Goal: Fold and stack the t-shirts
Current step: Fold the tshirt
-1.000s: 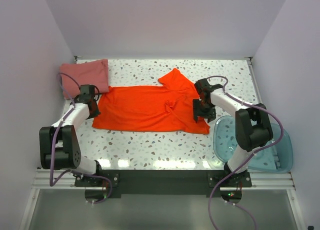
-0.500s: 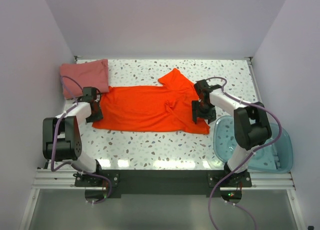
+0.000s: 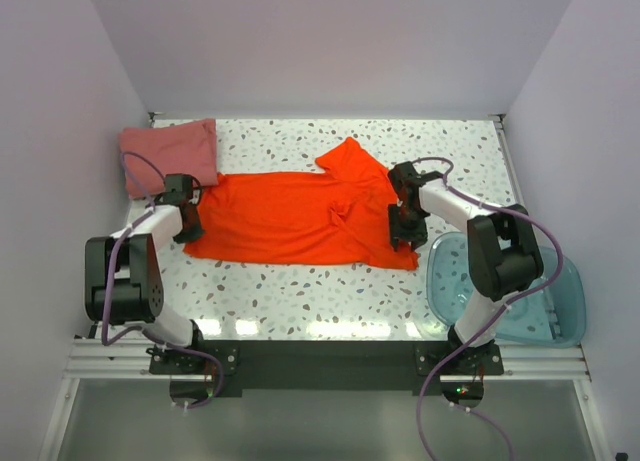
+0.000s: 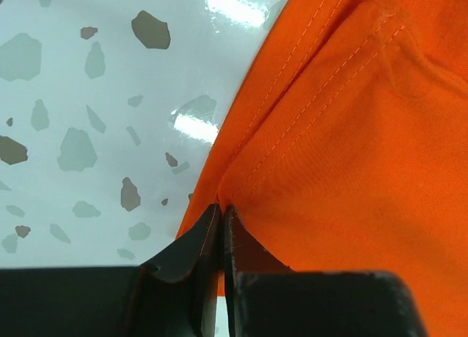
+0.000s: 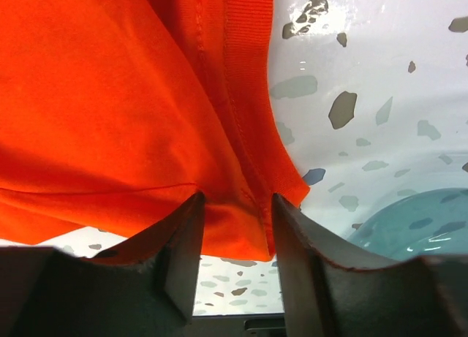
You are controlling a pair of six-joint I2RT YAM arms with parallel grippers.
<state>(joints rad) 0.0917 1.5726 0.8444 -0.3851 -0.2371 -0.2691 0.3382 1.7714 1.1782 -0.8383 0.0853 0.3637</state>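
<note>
The bright orange-red t-shirt [image 3: 290, 218] lies spread flat across the middle of the table, with a sleeve [image 3: 350, 159] pointing to the back. The duller pink-red t-shirt [image 3: 170, 151] lies folded at the back left corner. My left gripper [image 3: 188, 224] is at the orange shirt's left edge. In the left wrist view, the left gripper [image 4: 221, 207] is shut, pinching the stitched hem [image 4: 307, 81]. My right gripper [image 3: 402, 231] is at the shirt's right edge. In the right wrist view, the right gripper [image 5: 235, 199] is open, its fingers straddling a ribbed band [image 5: 248, 96] of the orange cloth.
A translucent blue tub [image 3: 545, 316] stands at the front right, just beside the right arm, and its rim [image 5: 409, 220] shows in the right wrist view. White walls close in the speckled table [image 3: 300, 291] on the left, back and right.
The left gripper slid a little forward along the shirt's left edge, opened and shut again on the hem. The right gripper's jaws have narrowed around the cloth and shifted slightly.
</note>
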